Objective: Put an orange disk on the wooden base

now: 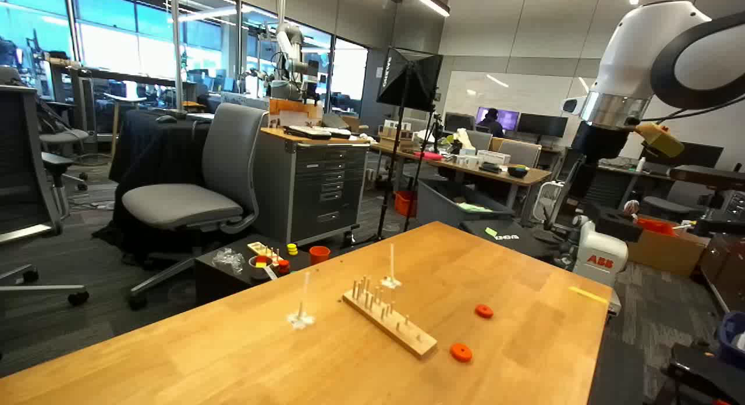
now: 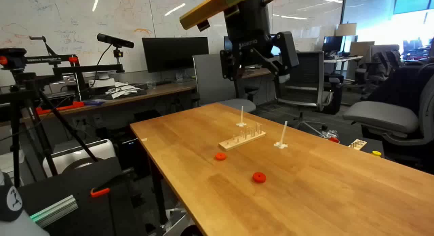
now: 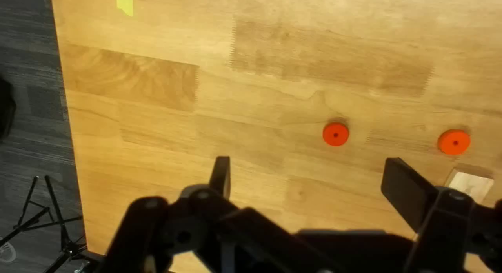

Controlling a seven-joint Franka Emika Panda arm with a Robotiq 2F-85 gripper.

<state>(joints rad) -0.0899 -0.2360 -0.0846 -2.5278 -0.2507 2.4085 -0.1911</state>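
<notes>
Two orange disks lie flat on the wooden table, apart from each other. The disk close to the end of the base [image 1: 461,354] [image 2: 220,157] [image 3: 451,145] and the farther disk [image 1: 484,313] [image 2: 259,179] [image 3: 333,139] show in all views. The wooden base [image 1: 428,346] [image 2: 225,146] [image 3: 470,186] is a long pale bar with several upright pegs of stepped height and no disks on it. In the wrist view only its end shows. My gripper [image 3: 308,161] [image 2: 259,93] is open and empty, high above the table. In the wrist view both disks lie beyond its fingertips.
Two thin upright posts, one [image 1: 304,294] [image 2: 283,134] and another [image 1: 391,265] [image 2: 241,115], stand taped to the table on either side of the base. A yellow tape strip [image 1: 588,294] [image 3: 124,2] lies near the table edge. A low black side table holds a red cup [image 1: 319,254].
</notes>
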